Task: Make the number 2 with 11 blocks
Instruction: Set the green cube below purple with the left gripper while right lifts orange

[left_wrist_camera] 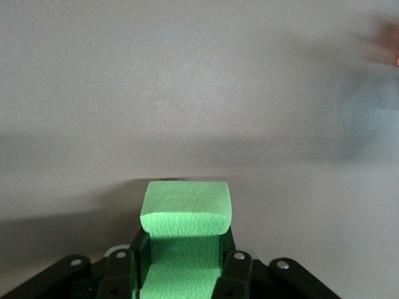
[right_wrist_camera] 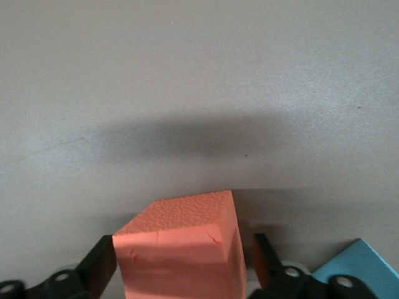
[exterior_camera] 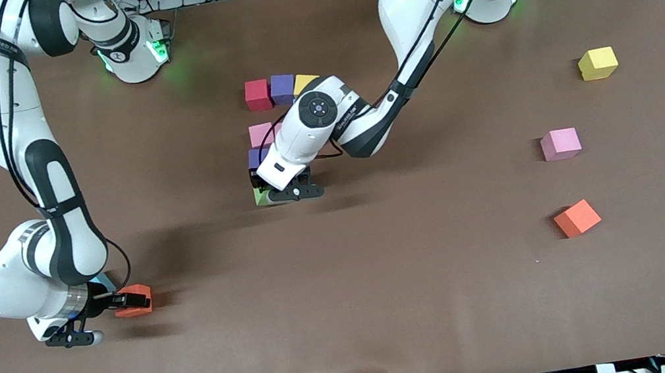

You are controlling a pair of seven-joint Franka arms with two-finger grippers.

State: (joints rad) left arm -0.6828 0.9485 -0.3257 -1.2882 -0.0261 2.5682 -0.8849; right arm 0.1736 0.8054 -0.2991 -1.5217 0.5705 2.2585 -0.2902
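i am squeezing the green block in my left gripper, its fingers pressed into the soft foam, above the table at the nearer end of the group of blocks in the middle. just above it in the front view are sitting a purple block and a pink block, and farther up a row of red block, second purple block and yellow block. my right gripper is standing with its fingers spread on either side of an orange-red block near the right arm's end of the table, not pressing it as far as i can see; a light blue block is lying just beside it. toward the left arm's end, well apart, are lying another yellow block, another pink block and an orange block.
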